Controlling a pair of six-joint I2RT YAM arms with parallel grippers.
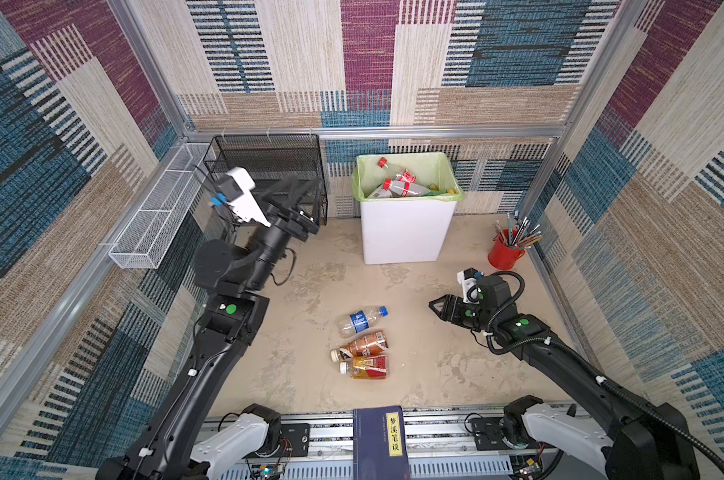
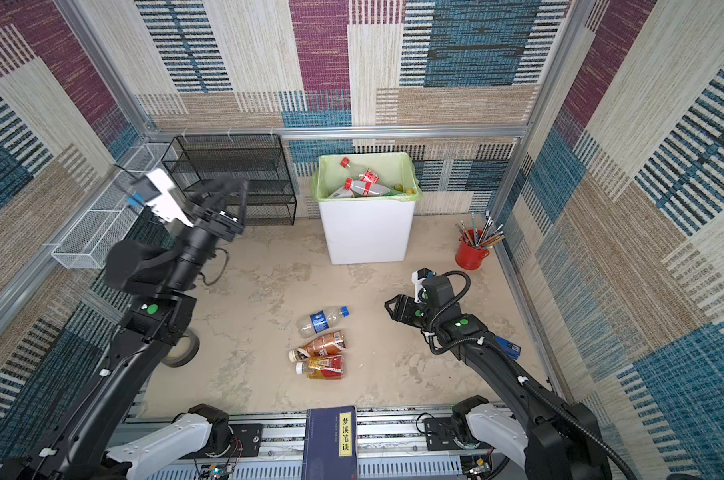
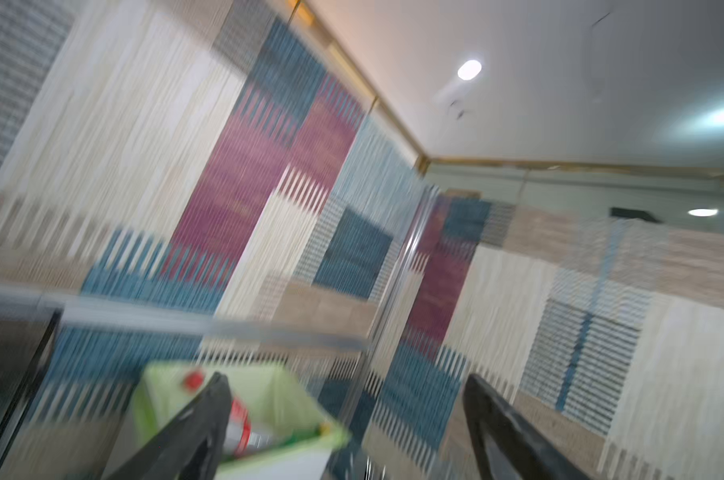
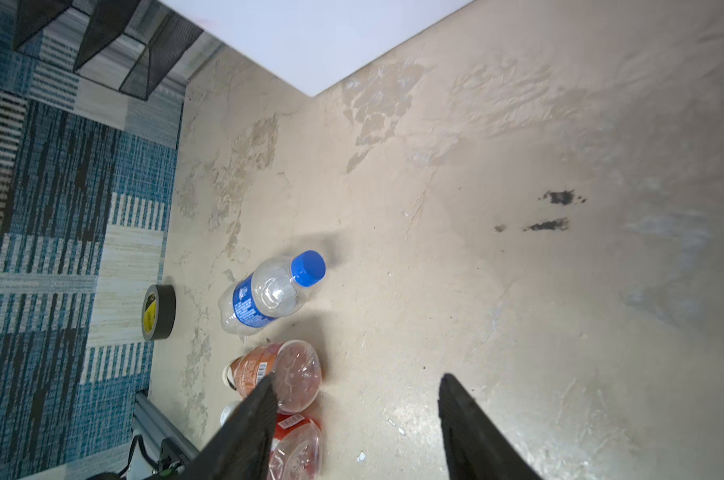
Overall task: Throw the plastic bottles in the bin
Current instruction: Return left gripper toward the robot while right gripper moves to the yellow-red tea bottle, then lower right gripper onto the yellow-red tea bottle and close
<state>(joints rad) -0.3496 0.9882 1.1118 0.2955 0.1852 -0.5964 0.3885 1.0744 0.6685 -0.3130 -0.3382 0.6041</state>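
1. My left gripper (image 1: 306, 189) is up in the far left of the cell, in front of the black mesh shelf rack (image 1: 268, 164) and to the left of the bin. It is blurred in both top views. In its wrist view the two black fingers (image 3: 210, 407) are spread wide with nothing between them, so it is released and empty.
2. My right gripper (image 1: 435, 307) sits low on the right side, pointing left toward the loose bottles but well apart from them. Its wrist view shows the fingers (image 4: 455, 407) parted over the floor, with the loose bottles in view by the left finger, gripping nothing.
3. The tall white rectangular plastic bin (image 1: 406, 232), with a light green bag over its rim, stands at the far wall near the middle. Inside it I see clear bottles with red caps and red labels (image 1: 399, 187).
4. Three bottles lie on their sides on the beige floor near the centre, stacked far to near:
   - a clear plastic bottle with blue label and blue cap (image 1: 362, 320), its cap pointing right;
   - just beside it, a brown-amber bottle with a white cap (image 1: 362, 345), its cap pointing left;
   - touching that one, a yellow-filled bottle with red label and white cap (image 1: 366, 366), its cap also pointing left.
5. A red cup of pencils (image 1: 503, 251) stands far right, and a roll of dark tape (image 2: 183, 351) lies left of the bottles.
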